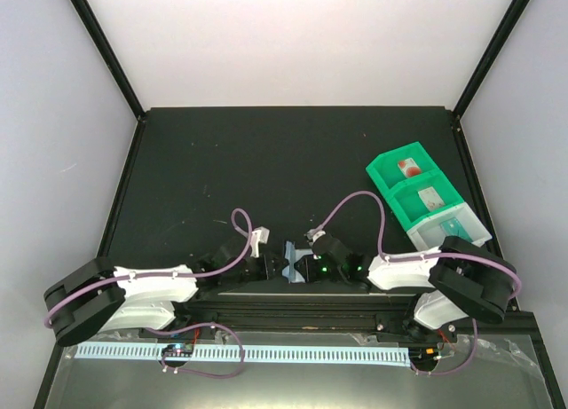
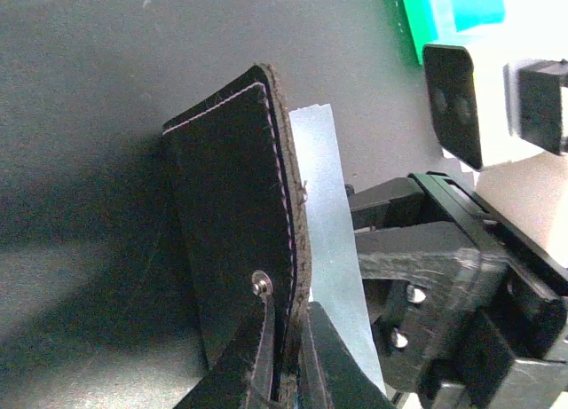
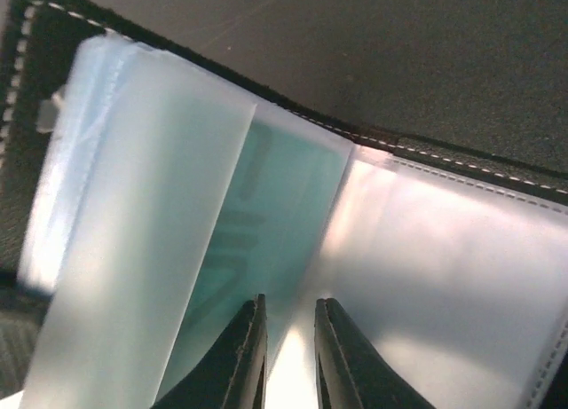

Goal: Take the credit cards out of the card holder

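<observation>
Left gripper (image 2: 287,331): jaws clamped tight on the near edge of the card holder (image 2: 229,218), pinching the black cover just near of the snap stud (image 2: 259,285). Cover on edge, pale stitching along the rim, one pale plastic sleeve (image 2: 325,236) sticking out on its right.

Right gripper (image 3: 290,313): jaws at a narrow gap, nosed into the fanned sleeves. Pale material in the gap; can't tell whether sleeve or card, or whether actually pinched.

Credit card (image 3: 266,223) teal, in its sleeve just left of the fold, blurred through the plastic, faint printed lines only.

Top view: holder open between the two grippers, centre of the table (image 1: 266,161) at the near edge, just far of the base rail. Teal card not readable there, wrist view only.

Green tray (image 1: 380,170) well right of the holder, three compartments in a row, one card each: red-marked card (image 1: 410,169) far, pale card (image 1: 431,197) middle, teal tray card (image 1: 457,224) near. Right arm body just near of the tray's near end. Left wrist view: right gripper's black body crowding the sleeve side, only a tray corner at top.
</observation>
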Motion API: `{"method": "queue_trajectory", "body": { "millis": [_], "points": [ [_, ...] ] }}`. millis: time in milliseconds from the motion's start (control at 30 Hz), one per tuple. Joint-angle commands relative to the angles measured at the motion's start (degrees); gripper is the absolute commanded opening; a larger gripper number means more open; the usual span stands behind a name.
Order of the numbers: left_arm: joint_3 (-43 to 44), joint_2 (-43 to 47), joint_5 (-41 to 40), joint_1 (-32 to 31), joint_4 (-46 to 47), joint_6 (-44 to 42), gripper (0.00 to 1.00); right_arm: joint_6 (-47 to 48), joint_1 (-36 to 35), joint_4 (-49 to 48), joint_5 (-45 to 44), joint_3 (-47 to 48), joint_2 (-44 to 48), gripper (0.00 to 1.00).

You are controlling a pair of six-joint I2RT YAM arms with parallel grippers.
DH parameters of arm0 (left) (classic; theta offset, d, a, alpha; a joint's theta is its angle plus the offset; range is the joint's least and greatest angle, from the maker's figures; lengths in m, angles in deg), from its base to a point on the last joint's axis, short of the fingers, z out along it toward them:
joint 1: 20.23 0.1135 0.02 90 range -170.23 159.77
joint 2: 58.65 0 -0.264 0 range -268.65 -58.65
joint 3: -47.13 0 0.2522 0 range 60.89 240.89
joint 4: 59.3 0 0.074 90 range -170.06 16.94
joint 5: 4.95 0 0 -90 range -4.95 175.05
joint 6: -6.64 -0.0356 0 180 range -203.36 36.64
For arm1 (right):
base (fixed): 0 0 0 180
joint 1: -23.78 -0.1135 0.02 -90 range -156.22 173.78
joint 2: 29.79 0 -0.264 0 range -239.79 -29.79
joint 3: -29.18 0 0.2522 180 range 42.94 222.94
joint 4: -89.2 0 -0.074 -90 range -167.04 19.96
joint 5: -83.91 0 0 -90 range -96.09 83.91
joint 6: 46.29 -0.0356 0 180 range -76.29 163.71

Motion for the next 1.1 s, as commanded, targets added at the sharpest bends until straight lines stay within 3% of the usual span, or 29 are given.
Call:
{"method": "queue_trajectory", "body": {
  "millis": [0,167,433,667,967,1067],
  "points": [
    [2.1,1.7,-3.5,-0.7,-6.2,-1.5,0.01,0.2,-0.1,0.8,-1.5,-0.4,3.5,0.20],
    [2.3,3.6,-4.9,-1.2,-8.4,-1.5,0.01,-0.1,-0.1,3.2,-1.3,-0.3,7.6,0.25],
    [2.9,5.5,-5.9,-1.6,-10.8,-1.2,0.01,-0.5,-0.1,8.2,-1.2,1.9,15.1,0.48],
    [2.9,6.5,-6.8,-1.8,-12.2,-1.2,0.02,-0.7,-0.1,10.9,-2.3,2.6,13.8,0.48],
    [-1.3,9.1,-11.4,-1.8,-12.5,4.2,0.02,2.3,-0.1,20.7,-8.1,3.5,21.2,0.44],
    [-1.3,9.6,-12.0,-1.8,-13.7,4.5,0.12,2.8,-0.1,20.4,-6.8,3.5,21.1,0.37]
  ]
}}
